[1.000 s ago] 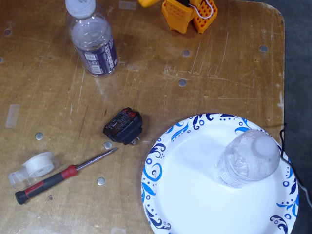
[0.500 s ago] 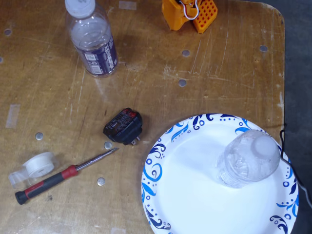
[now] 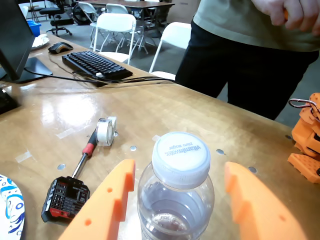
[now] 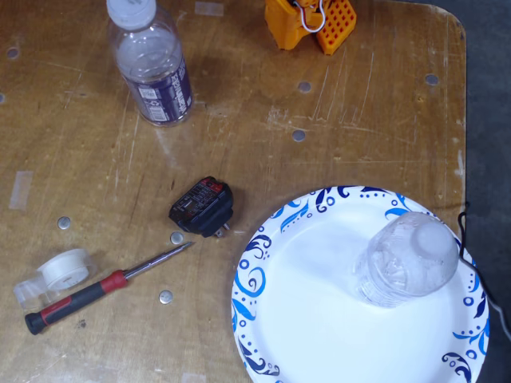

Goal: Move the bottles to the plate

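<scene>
Half done: ribbed bottle [image 4: 403,259] upright on plate [image 4: 303,319]. Labelled bottle [image 4: 152,68] off plate, well away on worktop [image 4: 359,104]. Pincer [image 3: 177,200] partly open, still short of its cap [image 3: 181,155], probably not touching. Grasp and carry left.

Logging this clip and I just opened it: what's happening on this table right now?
A small orange arm is clearing bottles onto a plate. The unlabelled bottle already stands on the paper plate. The labelled bottle is upright on the wooden table, and in the wrist view the opening gripper points at it, fingers still short of its white cap. A screwdriver, tape roll and black adapter lie untouched nearby. A person stands behind the table.
</scene>
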Tool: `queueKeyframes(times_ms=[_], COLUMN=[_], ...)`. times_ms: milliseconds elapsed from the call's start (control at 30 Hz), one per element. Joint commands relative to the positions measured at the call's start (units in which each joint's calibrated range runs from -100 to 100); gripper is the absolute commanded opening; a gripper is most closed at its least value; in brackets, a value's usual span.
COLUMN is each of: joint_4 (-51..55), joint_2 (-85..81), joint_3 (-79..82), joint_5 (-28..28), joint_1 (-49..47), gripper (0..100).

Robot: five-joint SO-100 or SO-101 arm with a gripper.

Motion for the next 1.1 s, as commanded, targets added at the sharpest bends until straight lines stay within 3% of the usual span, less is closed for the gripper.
queueKeyframes(times_ms=[0,300,733,1067], joint_4=[-4.3,-14.5,-15.6,-29.5], joint_2=[-0.3,-0.3,-0.4,-0.3], joint_3=[1.1,10.6,15.9,24.2], joint_5=[-0.1,-0.2,-1.8,-2.2], joint_1=[0.3,0.3,-0.7,-1.7], gripper=[27,33,34,35])
